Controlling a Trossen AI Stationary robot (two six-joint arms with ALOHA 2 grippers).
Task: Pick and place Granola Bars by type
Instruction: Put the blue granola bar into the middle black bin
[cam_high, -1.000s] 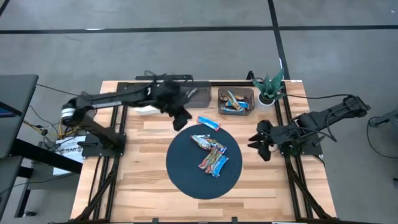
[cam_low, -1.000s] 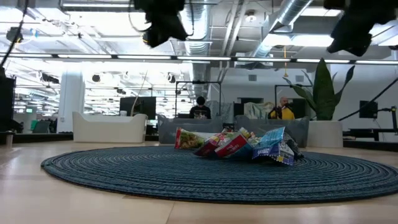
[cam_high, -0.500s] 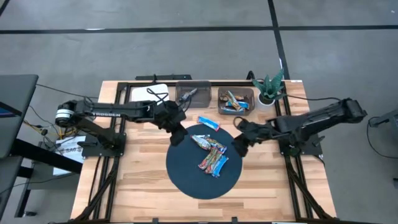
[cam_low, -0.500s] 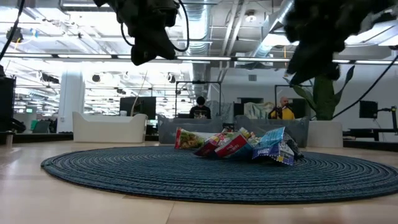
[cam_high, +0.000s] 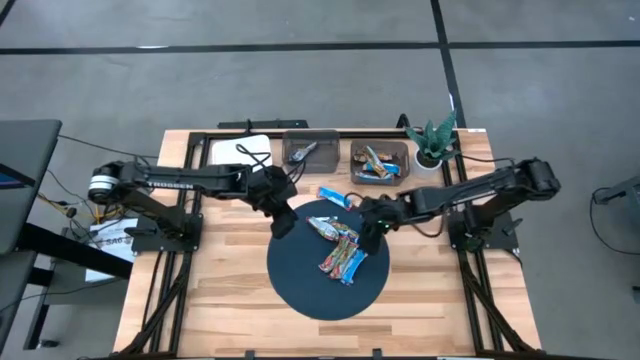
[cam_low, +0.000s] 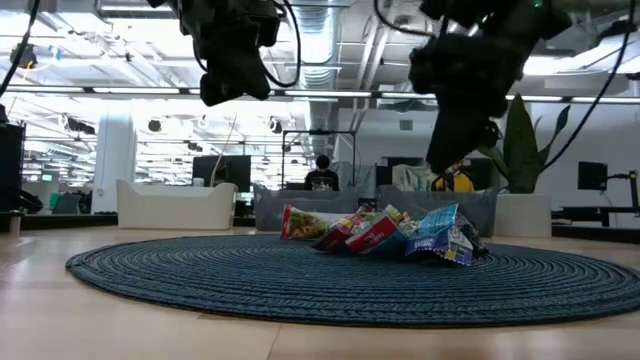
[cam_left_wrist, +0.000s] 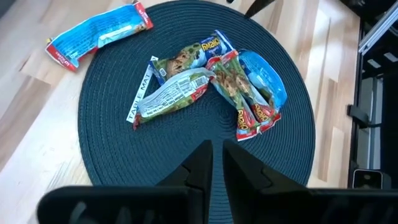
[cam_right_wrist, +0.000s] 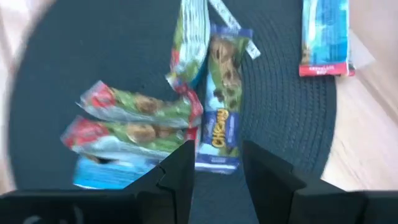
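High view: glossy, crinkled Granola Bars (cam_high: 340, 248) on round woven mat (cam_high: 300, 285).

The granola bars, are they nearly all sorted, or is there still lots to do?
Partly done. A few shiny wrapped granola bars already lie in the brown bin at the table's far edge. Nothing is in hand: the right gripper hovers open over the pile of bars on the round dark-blue woven mat, and the left gripper is shut and empty. Left: that pile, plus one blue bar beside the mat.
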